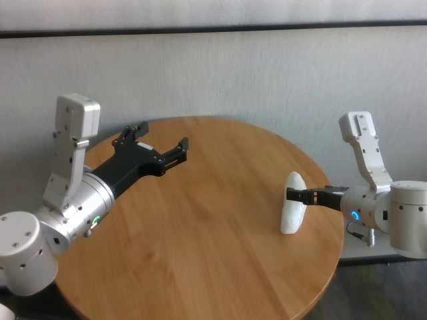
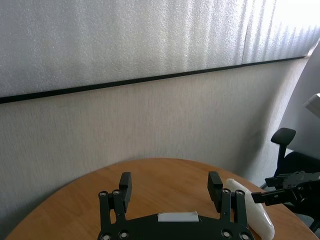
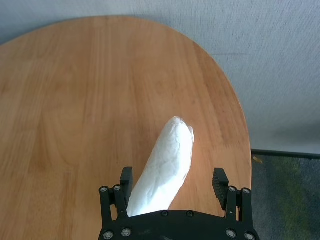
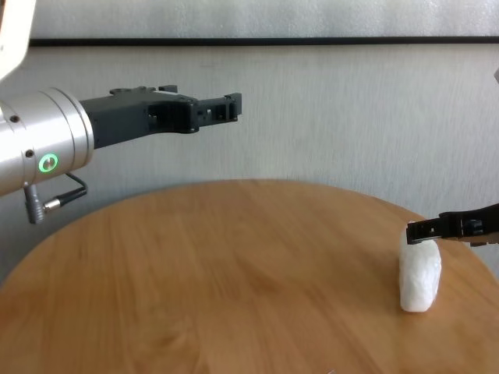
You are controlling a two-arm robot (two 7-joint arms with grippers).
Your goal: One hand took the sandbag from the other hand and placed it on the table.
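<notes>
1. The sandbag [image 1: 293,203] lies on the table [image 1: 200,227] at the right of the head view, near the table's right edge.
2. The right gripper [image 3: 172,187], on the blue-ringed wrist, sits low over the bag with its fingers [image 3: 220,181] spread wide on either side; one finger lies close against the bag, the other stands clear of it.
3. The left gripper [image 1: 162,145], green-ringed, hangs above the table at the upper left, jaws wide apart and empty.

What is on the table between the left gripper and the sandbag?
Nothing. In the head view, only bare wood of the table lies between the left gripper, raised and open, and the sandbag, which rests between the right gripper's open jaws.
</notes>
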